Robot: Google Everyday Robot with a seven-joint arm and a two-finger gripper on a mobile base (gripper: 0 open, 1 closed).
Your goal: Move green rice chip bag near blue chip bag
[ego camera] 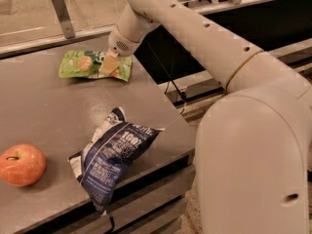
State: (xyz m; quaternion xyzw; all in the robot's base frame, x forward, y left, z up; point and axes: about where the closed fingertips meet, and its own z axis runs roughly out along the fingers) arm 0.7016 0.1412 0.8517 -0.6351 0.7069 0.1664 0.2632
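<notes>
The green rice chip bag (pixel 80 65) lies flat at the far side of the grey table (pixel 53 113). My gripper (pixel 109 64) is down over the bag's right half, at or just above its surface. The blue chip bag (pixel 114 157), dark navy with white "100%" lettering, lies crumpled at the table's near right corner, partly over the front edge. The two bags are well apart, with bare table between them.
A red apple (pixel 22 165) sits at the near left of the table. A metal post (pixel 62 13) stands behind the table's far edge. The table's right edge drops off next to the green bag, with cables below it (pixel 178 89).
</notes>
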